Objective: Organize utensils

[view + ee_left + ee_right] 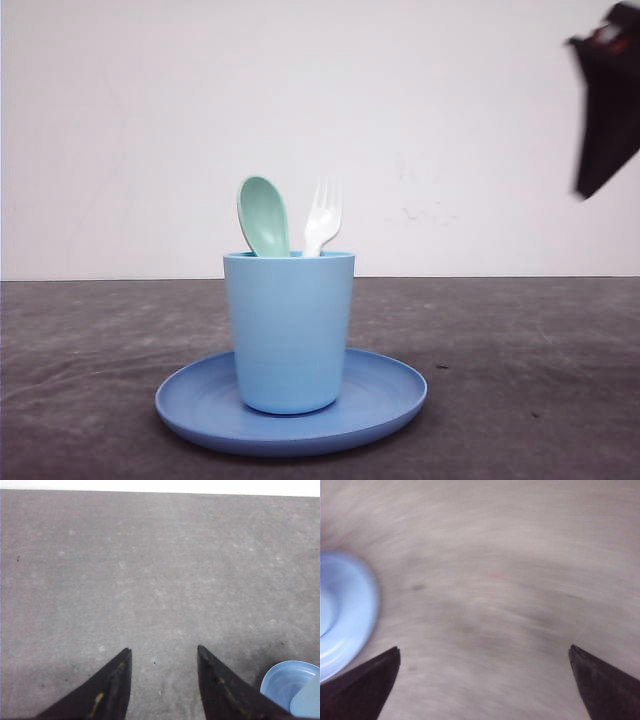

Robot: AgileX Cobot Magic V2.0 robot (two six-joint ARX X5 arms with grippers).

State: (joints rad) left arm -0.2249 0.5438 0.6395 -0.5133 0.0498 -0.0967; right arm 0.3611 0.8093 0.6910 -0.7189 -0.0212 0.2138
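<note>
Blue plate [385, 400] seen nearest on grey table [520, 360]; light blue cup [289, 330] stood on plate centre. Mint-green spoon [263, 215] and white fork [323, 216] held upright inside cup, side by side. Left gripper [163, 652] released, empty, over bare table. Right gripper [485, 652] spread wide, empty, raised far right; view blurred

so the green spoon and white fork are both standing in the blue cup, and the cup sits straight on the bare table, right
Not quite. The spoon and fork do stand in the cup, but the cup sits on a round blue plate, not on the bare table. The front view shows the plate under it.
</note>
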